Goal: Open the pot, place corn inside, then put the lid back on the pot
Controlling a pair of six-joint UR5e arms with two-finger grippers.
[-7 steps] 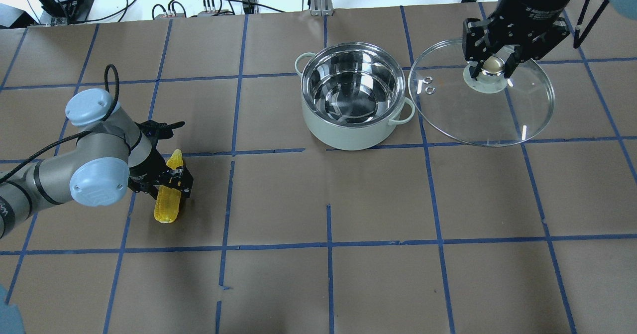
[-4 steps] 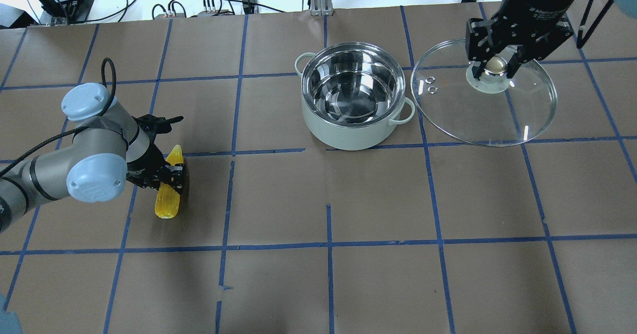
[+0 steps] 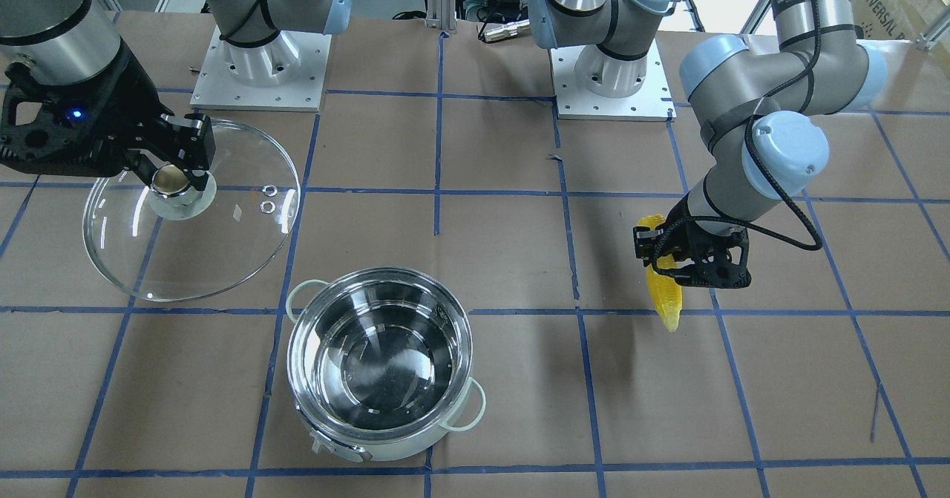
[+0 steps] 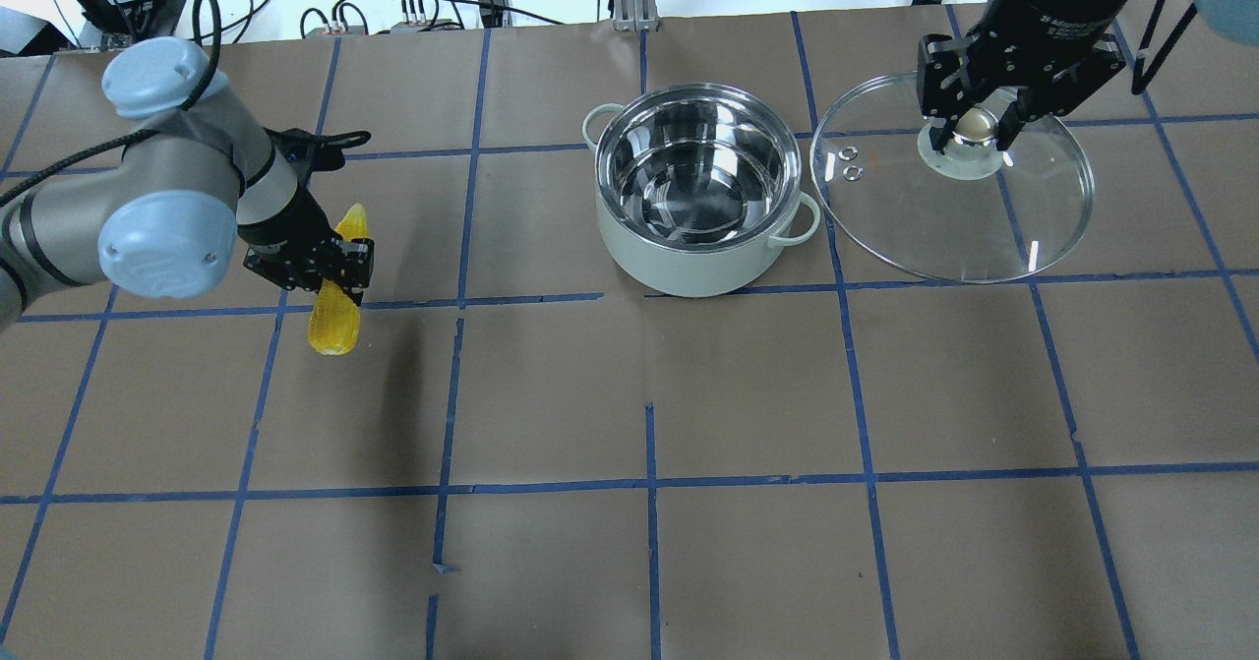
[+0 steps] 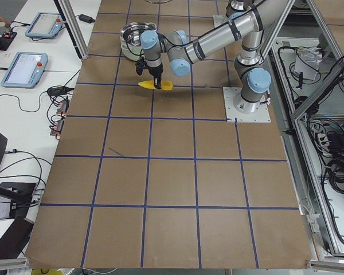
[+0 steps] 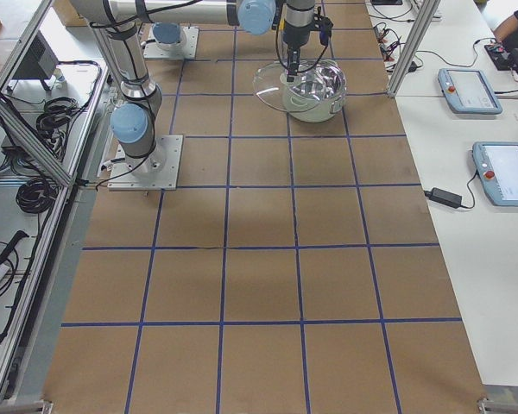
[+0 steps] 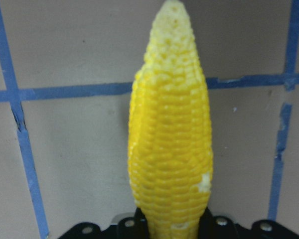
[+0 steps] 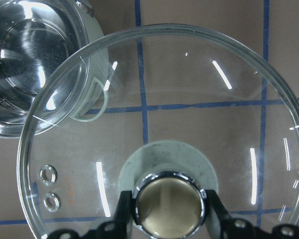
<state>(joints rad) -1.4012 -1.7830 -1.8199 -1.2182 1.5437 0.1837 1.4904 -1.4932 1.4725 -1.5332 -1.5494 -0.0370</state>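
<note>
The pot (image 4: pixel 689 269) stands open and empty at mid-table; it also shows in the front view (image 3: pixel 386 450). My left gripper (image 4: pixel 337 269) is shut on the yellow corn (image 4: pixel 332 324) and holds it above the table, well left of the pot. The corn hangs tip down in the front view (image 3: pixel 666 301) and fills the left wrist view (image 7: pixel 170 149). My right gripper (image 4: pixel 972 131) is shut on the knob (image 8: pixel 169 205) of the glass lid (image 4: pixel 984 222). It holds the lid in the air just right of the pot, and the lid's edge overlaps the pot's handle (image 8: pixel 92 99).
The table is brown paper with a grid of blue tape lines (image 4: pixel 649 483). Cables and boxes (image 4: pixel 423 1) lie beyond the far edge. The two arm bases (image 3: pixel 260 67) stand at the robot's side of the table.
My left gripper has lifted the corn off the table and carried it towards the far side. The right gripper and lid have barely moved.
</note>
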